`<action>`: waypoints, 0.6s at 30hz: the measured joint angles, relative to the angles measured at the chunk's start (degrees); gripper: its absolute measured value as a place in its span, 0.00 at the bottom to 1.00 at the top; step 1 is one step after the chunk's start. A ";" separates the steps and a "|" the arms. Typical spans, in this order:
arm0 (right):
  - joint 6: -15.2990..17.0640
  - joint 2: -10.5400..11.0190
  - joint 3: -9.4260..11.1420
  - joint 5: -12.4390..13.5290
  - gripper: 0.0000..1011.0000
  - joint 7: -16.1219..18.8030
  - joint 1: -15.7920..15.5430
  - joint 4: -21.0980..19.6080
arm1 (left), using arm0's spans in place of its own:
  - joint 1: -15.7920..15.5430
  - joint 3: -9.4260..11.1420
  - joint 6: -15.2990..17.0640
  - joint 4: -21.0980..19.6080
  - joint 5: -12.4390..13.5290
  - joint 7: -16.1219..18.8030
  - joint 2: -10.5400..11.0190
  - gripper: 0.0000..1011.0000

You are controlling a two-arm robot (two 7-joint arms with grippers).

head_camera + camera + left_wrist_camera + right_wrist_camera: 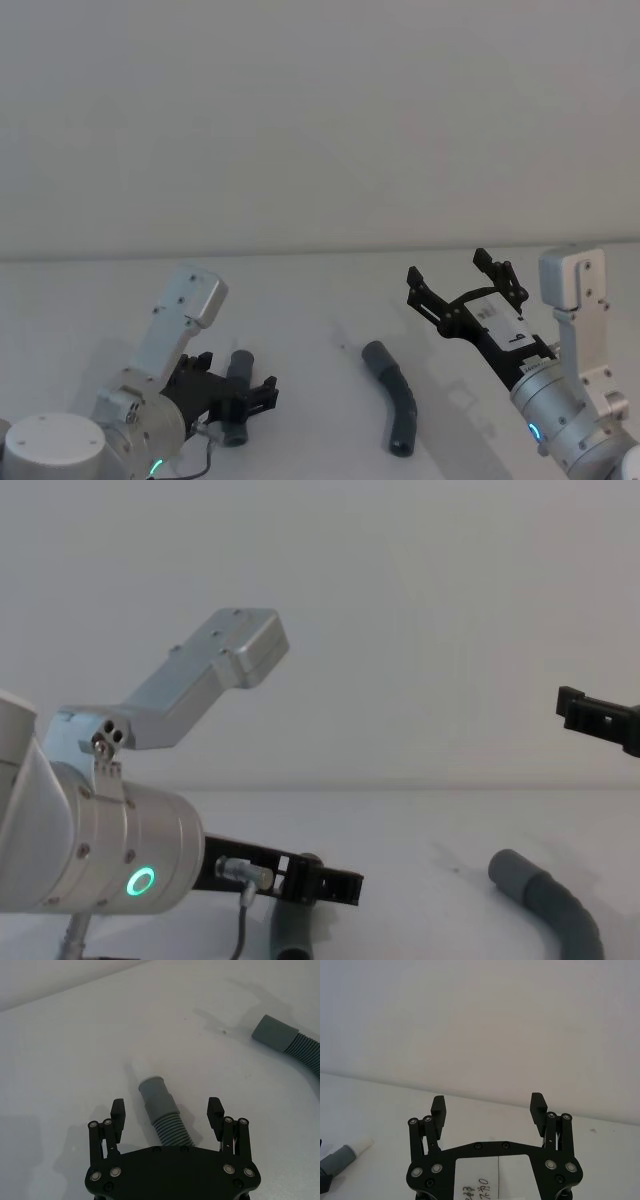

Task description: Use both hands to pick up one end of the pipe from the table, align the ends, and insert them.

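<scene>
My left gripper (pixel 166 1106) is low at the desk's (pixel 300 300) near-left corner, jaws apart on either side of one cuff (pixel 156 1095) of the pipe (pixel 400 400), not touching it. The other cuff (pixel 272 1032) lies mid-desk. The right gripper (pixel 488 1101) hovers above the right side, jaws apart and empty.

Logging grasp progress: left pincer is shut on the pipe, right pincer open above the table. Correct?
No: the left pincer is open, straddling the pipe, per the left wrist view. The right pincer is open above the table.
</scene>
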 joint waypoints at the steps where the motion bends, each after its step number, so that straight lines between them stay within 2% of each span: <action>1: 0.00 0.00 0.00 0.00 0.99 0.00 0.00 0.00 | -0.04 -0.03 0.08 0.08 -0.01 0.00 -0.08 0.99; 18: 0.00 0.00 0.00 0.00 0.99 0.00 0.00 0.00 | -0.76 -0.24 2.15 1.42 0.01 -0.55 -1.40 0.99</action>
